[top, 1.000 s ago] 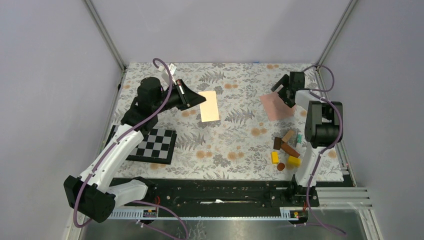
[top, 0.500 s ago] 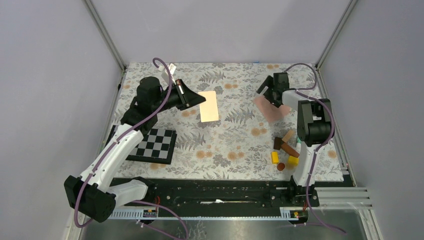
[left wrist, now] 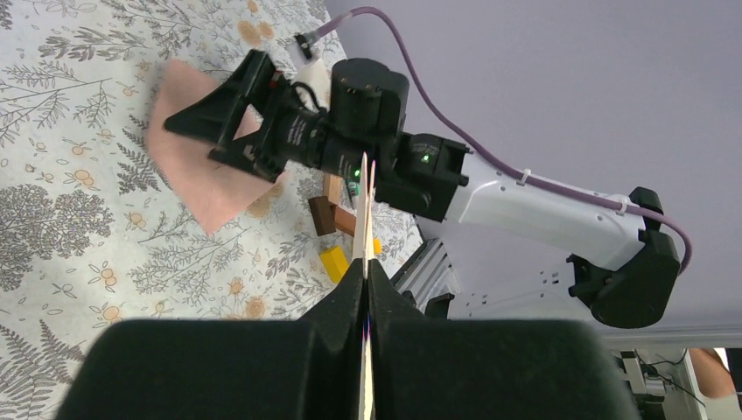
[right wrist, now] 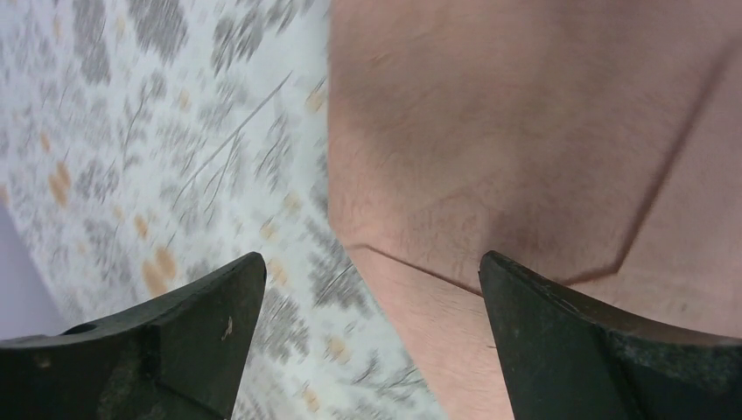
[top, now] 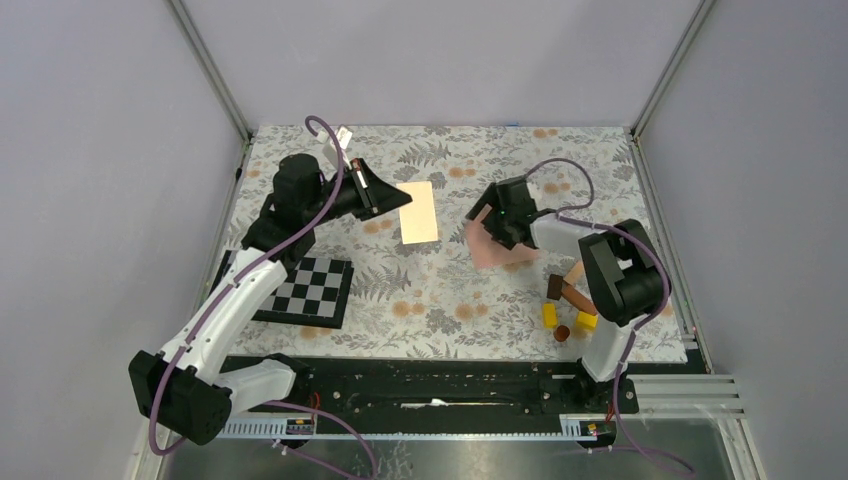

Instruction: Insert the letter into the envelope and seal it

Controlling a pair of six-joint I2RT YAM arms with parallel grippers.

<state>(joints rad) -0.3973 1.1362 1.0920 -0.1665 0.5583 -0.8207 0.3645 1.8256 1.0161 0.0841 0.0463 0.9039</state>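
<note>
Salmon-pink envelope [top: 488, 250]: flat matte paper, diagonal fold creases, right of centre on floral cloth [top: 450, 290], beneath right gripper [right wrist: 372, 267], black jaws spread wide. Left gripper [left wrist: 366, 267] clenched on thin cream letter [top: 418, 211], upper centre.

letter [top: 418, 212] left of envelope [top: 489, 252], checkerboard [top: 312, 290] at near left, blocks [top: 572, 296] right of envelope, nearer

The top camera is looking down on the whole table [top: 450, 290] from above its near edge, the left wrist camera is facing its right edge, and the right wrist camera is sitting close over the envelope [right wrist: 525, 131] that all three are sharing.
</note>
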